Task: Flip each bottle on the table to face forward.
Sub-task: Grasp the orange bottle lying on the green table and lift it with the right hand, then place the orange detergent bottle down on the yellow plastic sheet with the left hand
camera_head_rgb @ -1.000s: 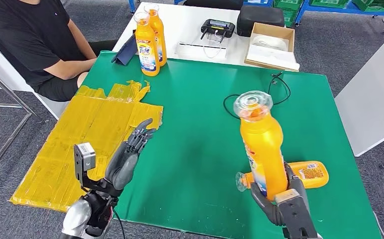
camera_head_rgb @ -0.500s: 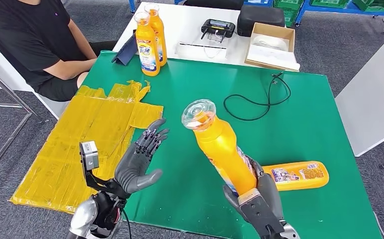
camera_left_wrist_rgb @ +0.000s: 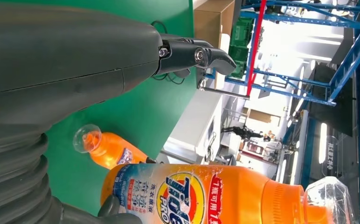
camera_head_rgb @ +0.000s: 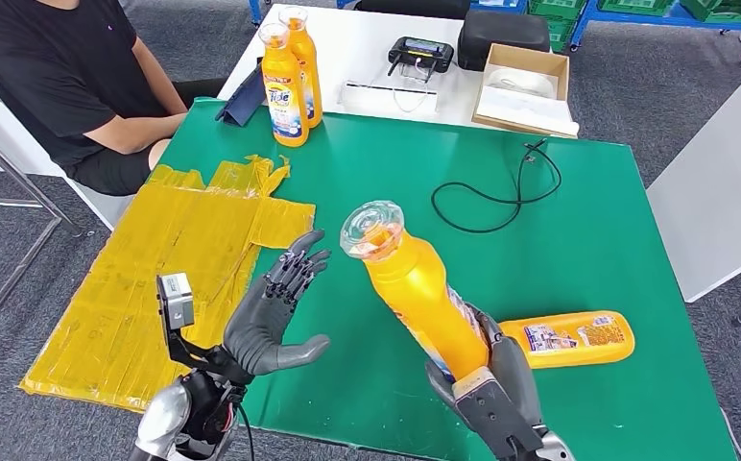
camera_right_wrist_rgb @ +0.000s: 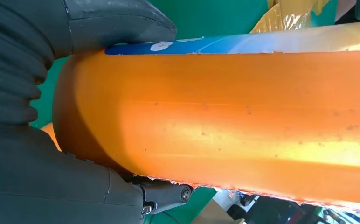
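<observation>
The right hand grips an orange detergent bottle around its lower body, holding it above the green tabletop near the near edge. The bottle tilts, its clear cap leaning toward the left hand. That hand hovers over the tabletop beside the bottle, palm turned toward it, fingers spread and thumb out, holding nothing and not touching the bottle. In the left wrist view the held bottle's printed label faces the left palm. A second orange bottle lies on its side near the near right corner, just behind the right hand. Two more orange bottles stand upright at the far left corner. A crumpled yellow sheet covers the left edge, and a black cable loops toward the far right.
</observation>
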`<state>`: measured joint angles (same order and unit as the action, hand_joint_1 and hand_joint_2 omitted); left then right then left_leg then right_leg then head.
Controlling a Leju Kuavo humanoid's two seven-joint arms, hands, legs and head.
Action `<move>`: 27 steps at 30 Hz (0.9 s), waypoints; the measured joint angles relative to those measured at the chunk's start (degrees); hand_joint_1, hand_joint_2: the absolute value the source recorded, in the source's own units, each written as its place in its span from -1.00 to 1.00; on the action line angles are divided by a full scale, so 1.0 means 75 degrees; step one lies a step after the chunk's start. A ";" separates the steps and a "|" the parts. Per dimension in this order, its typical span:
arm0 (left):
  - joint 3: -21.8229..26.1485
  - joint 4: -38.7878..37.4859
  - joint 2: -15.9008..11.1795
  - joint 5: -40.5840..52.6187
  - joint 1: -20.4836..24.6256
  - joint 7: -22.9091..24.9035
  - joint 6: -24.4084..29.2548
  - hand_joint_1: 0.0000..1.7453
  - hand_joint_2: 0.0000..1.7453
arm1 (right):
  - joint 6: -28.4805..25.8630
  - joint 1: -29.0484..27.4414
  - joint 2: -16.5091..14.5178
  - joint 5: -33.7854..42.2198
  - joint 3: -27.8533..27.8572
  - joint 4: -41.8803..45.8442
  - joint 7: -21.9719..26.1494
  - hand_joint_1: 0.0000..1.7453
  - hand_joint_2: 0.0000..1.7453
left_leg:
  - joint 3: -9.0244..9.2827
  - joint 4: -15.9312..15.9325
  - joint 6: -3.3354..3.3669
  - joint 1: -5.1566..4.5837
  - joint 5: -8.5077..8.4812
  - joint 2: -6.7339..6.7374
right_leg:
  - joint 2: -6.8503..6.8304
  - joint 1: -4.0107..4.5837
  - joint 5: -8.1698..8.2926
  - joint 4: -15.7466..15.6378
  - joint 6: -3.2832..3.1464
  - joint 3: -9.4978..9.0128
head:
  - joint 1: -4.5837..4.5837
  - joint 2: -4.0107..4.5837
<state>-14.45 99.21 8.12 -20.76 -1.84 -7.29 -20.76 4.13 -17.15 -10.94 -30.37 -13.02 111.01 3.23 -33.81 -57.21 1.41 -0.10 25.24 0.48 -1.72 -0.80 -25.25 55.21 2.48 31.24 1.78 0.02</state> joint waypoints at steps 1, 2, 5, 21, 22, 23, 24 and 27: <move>-0.0007 -0.0001 -0.0001 -0.0050 0.0003 0.0005 -0.0001 -1.00 1.00 | 0.0005 0.0012 0.0015 0.0031 -0.0024 -0.0013 -0.0029 1.00 1.00 | 0.0000 0.0000 0.0000 0.0000 0.0000 0.0000 | 0.0000 0.0000 0.0000 0.0000 0.0000 0.0000 | 0.0000 0.0000; -0.0022 -0.0001 -0.0001 -0.0128 0.0007 0.0015 -0.0005 -1.00 1.00 | 0.0015 0.0035 0.0041 0.0056 -0.0074 -0.0034 -0.0073 1.00 1.00 | -0.0001 0.0000 0.0000 0.0000 0.0000 0.0000 | 0.0000 0.0000 0.0000 0.0000 0.0000 0.0000 | -0.0001 0.0000; -0.0114 -0.0001 0.0022 -0.0363 0.0021 0.0022 -0.0006 -1.00 1.00 | 0.0020 0.0157 0.0162 0.0004 -0.0403 -0.0162 -0.0228 1.00 1.00 | -0.0001 0.0000 0.0000 0.0000 0.0000 0.0000 | 0.0001 0.0000 0.0000 0.0000 0.0000 0.0001 | -0.0001 0.0000; -0.0456 0.0020 0.0136 -0.0002 0.0006 -0.0297 0.0144 -1.00 1.00 | -0.0655 0.0860 0.1262 -0.0180 -0.2343 -0.0953 -0.0524 1.00 1.00 | -0.0002 -0.0001 0.0001 -0.0002 0.0000 0.0000 | -0.0003 -0.0001 0.0000 0.0000 0.0000 0.0001 | 0.0000 0.0000; -0.0461 0.0020 0.0136 0.0000 0.0004 -0.0297 0.0144 -1.00 1.00 | -0.0656 0.0879 0.1284 -0.0178 -0.2363 -0.0975 -0.0524 1.00 1.00 | -0.0002 -0.0001 0.0001 -0.0002 0.0000 0.0000 | -0.0003 -0.0001 0.0000 0.0000 0.0000 0.0001 | 0.0001 0.0000; -0.0468 0.0020 0.0136 -0.0011 0.0001 -0.0287 0.0143 -1.00 1.00 | -0.0654 0.0896 0.1303 -0.0174 -0.2382 -0.0995 -0.0527 1.00 1.00 | -0.0002 -0.0001 0.0001 -0.0002 0.0000 0.0000 | -0.0003 -0.0001 0.0000 0.0000 0.0000 0.0001 | 0.0001 0.0000; -0.0479 0.0019 0.0136 -0.0050 -0.0003 -0.0259 0.0141 -1.00 1.00 | -0.0645 0.0914 0.1324 -0.0160 -0.2402 -0.1016 -0.0539 1.00 1.00 | -0.0002 -0.0001 0.0001 -0.0002 0.0000 0.0000 | -0.0003 0.0000 0.0000 0.0000 0.0000 0.0002 | 0.0001 0.0000; -0.0514 0.0004 0.0125 -0.0297 -0.0018 -0.0148 0.0090 -1.00 1.00 | -0.0590 0.0981 0.1404 -0.0070 -0.2481 -0.1104 -0.0579 1.00 1.00 | -0.0002 -0.0001 0.0001 -0.0002 0.0000 0.0000 | -0.0003 0.0000 0.0000 0.0000 0.0000 0.0003 | 0.0001 0.0000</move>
<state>-18.30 99.24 9.06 -22.99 -1.98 -8.40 -20.09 -0.30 -9.79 -0.41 -30.89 -31.62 102.72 -1.11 -33.83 -57.22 1.41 -0.11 25.24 0.48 -1.74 -0.81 -25.24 55.21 2.48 31.26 1.78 0.02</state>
